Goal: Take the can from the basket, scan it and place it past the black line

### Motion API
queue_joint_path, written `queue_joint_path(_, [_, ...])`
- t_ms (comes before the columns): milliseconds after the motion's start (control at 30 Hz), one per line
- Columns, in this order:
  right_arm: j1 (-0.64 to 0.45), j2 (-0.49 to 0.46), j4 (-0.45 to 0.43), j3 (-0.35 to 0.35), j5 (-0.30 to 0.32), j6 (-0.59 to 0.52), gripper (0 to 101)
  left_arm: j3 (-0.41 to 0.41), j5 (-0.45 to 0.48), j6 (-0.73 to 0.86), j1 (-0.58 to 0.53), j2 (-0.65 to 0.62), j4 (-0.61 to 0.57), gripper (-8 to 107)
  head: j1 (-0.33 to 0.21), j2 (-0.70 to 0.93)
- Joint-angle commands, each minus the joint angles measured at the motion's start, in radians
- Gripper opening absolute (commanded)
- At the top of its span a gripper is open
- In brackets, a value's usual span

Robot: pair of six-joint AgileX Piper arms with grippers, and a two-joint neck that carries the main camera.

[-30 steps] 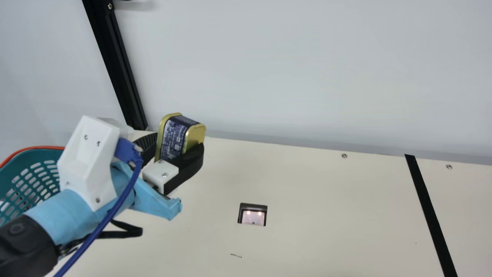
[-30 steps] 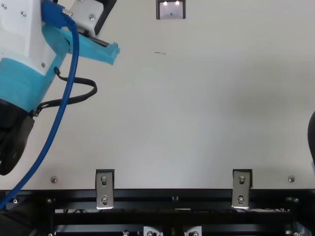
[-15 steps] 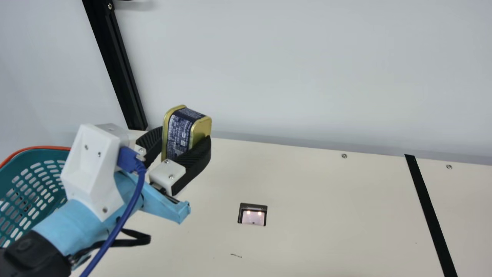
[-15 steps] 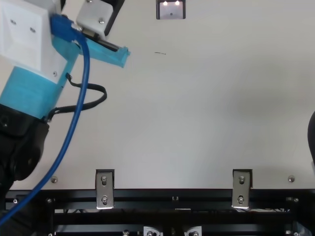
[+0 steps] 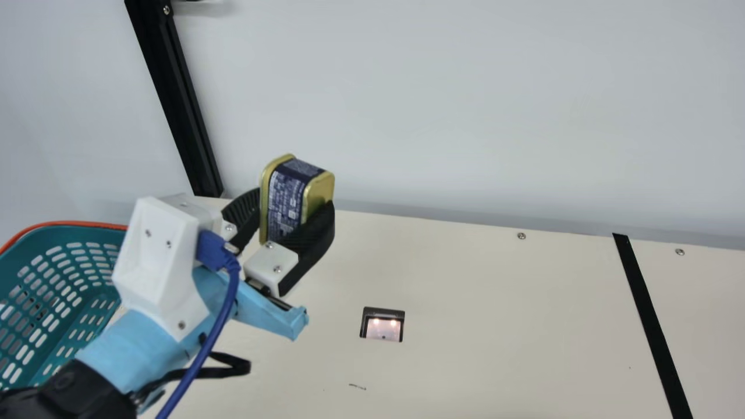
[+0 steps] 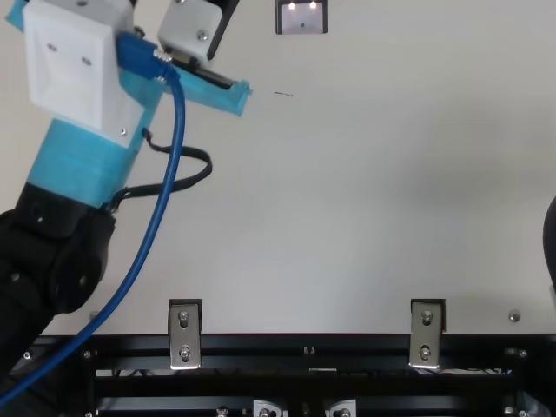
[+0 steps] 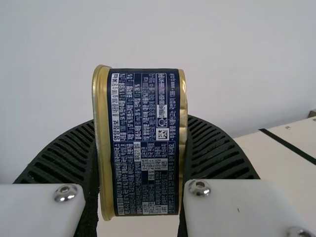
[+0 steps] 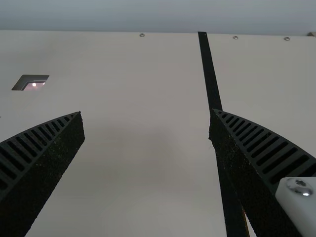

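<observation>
Main view cuts off basket [image 5: 70, 235], black line [image 5: 645, 308]; left arm [image 5: 131, 346] hides part of basket.

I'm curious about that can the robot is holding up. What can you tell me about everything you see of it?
The can is a block-shaped tin with rounded corners, seemingly metal. Its two opposite ends are shiny gold; between them wraps a dark blue label covered in pale print, with a small square code. It is held aloft, slightly tilted in the main view, between the basket and the scanner window. The left gripper pinches it by the gold ends, and part of it sticks out beyond the fingertips.
</observation>
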Motion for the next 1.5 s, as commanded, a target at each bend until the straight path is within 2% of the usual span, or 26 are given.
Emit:
queue_joint_path(0, [0.000,0.000,0.000,0.000,0.000,0.000,101,-0.003,-0.011,0.009,-0.010,0.016,-0.019,10,-0.037,-0.016])
queue_joint_path(433, [0.000,0.000,0.000,0.000,0.000,0.000,101,-0.021,-0.134,0.092,-0.099,0.137,-0.156,10,-0.037,-0.016])
queue_joint_path(933, [0.000,0.000,0.000,0.000,0.000,0.000,101,-0.020,-0.287,0.123,-0.193,0.246,-0.213,10,-0.037,-0.016])
queue_joint_path(1133, [0.000,0.000,0.000,0.000,0.000,0.000,101,-0.031,-0.295,0.105,-0.205,0.272,-0.227,10,-0.037,-0.016])
queue_joint_path(1467, [0.000,0.000,0.000,0.000,0.000,0.000,101,-0.069,-0.243,0.055,-0.198,0.305,-0.235,10,-0.037,-0.016])
